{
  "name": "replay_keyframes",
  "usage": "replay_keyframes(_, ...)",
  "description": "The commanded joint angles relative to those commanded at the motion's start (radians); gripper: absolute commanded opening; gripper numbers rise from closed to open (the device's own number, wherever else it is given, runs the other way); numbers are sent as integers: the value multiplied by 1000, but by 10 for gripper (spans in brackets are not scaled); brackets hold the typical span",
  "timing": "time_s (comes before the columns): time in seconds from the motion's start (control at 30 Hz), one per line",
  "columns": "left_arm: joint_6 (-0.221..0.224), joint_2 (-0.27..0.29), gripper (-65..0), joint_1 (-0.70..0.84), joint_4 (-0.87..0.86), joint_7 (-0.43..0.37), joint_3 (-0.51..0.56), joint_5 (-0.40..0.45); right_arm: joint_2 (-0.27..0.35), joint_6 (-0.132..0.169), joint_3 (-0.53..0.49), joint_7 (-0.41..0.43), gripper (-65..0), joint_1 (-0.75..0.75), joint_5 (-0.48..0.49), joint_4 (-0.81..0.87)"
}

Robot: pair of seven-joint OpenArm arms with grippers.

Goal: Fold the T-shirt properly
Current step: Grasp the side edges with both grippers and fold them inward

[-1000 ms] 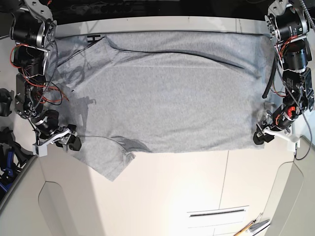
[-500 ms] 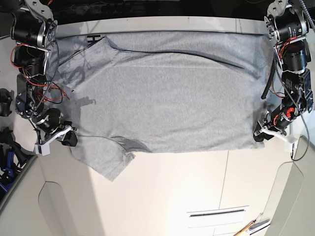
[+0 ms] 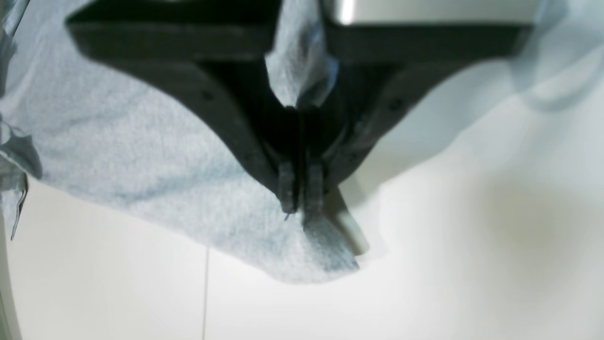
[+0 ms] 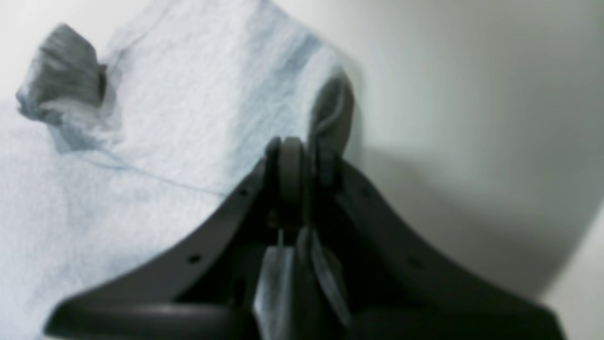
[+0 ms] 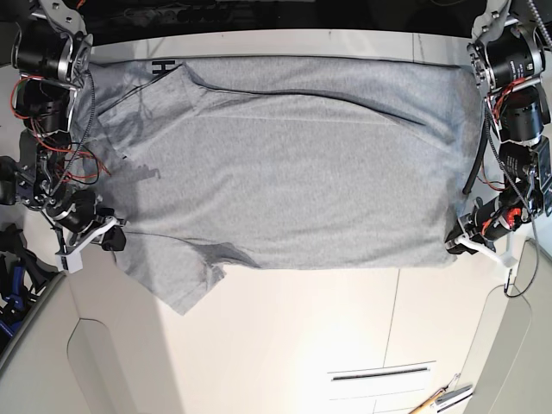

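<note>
While the grey T-shirt (image 5: 285,164) lies spread flat across the white table (image 5: 285,345), plain side up with a bit of black lettering showing at its far left corner, both grippers grip it at the near edge. The left gripper (image 3: 299,200) has its fingers pressed together on a corner of the fabric, which bunches up between the black fingers (image 3: 287,189). The right gripper (image 4: 304,160) is likewise clamped on cloth near the short sleeve (image 5: 177,280), with a fold of grey fabric pinched between its closed tips.
</note>
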Motion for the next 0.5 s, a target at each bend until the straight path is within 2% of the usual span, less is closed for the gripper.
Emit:
replay_keyframes(0.1, 0, -5, -650, 0, 32, 25, 0, -3, 6, 1, 0, -26, -650, 0, 27, 24)
replay_keyframes(0.17, 0, -17, -650, 0, 61, 51, 0, -35, 12, 15, 0, -42, -650, 0, 52, 41)
replay_keyframes(0.37, 0, -50, -650, 4, 117, 208, 0, -143, 16, 14, 0, -122, -650, -43, 128, 160)
replay_keyframes(0.5, 0, -75, -650, 37, 117, 218, 0, -181, 17, 14, 0, -138, -650, -125, 154, 301)
